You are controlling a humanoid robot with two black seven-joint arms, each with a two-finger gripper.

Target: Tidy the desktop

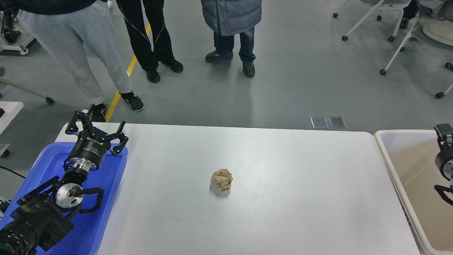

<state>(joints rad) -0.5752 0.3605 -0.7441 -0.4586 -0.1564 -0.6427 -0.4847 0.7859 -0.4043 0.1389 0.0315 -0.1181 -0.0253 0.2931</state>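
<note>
A crumpled brown paper ball (pixel 222 180) lies near the middle of the white desktop (pixel 283 159). My left gripper (pixel 97 124) is open and empty, hovering over the far end of the blue tray (pixel 106 184) at the desktop's left edge, well left of the paper ball. My right arm shows only at the right edge, over the beige bin (pixel 407 166). Its far end (pixel 444 131) is small and dark, so its fingers cannot be told apart.
Three people stand on the grey floor beyond the table's far edge. Wheeled chairs and stands are at the far right and far left. A yellow line runs across the floor at the back left.
</note>
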